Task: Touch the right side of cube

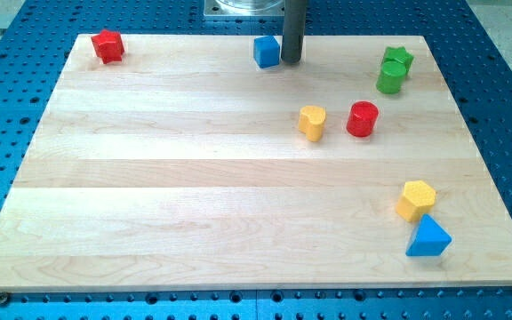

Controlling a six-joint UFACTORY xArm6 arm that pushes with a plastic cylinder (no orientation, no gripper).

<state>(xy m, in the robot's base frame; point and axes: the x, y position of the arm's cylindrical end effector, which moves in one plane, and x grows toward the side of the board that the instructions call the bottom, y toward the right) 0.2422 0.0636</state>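
Note:
A blue cube (266,51) sits near the view's top edge of the wooden board (194,178), a little right of centre. My tip (292,61) is at the lower end of the dark rod, right beside the cube's right side, touching it or nearly so. The rod rises straight up out of the view's top.
A red star-like block (108,45) lies at the top left. A green star block (398,59) and a green cylinder (389,77) sit together at the top right. A yellow heart block (311,122) and a red cylinder (362,118) lie right of centre. A yellow hexagon block (415,199) and a blue triangle block (428,237) lie at the bottom right.

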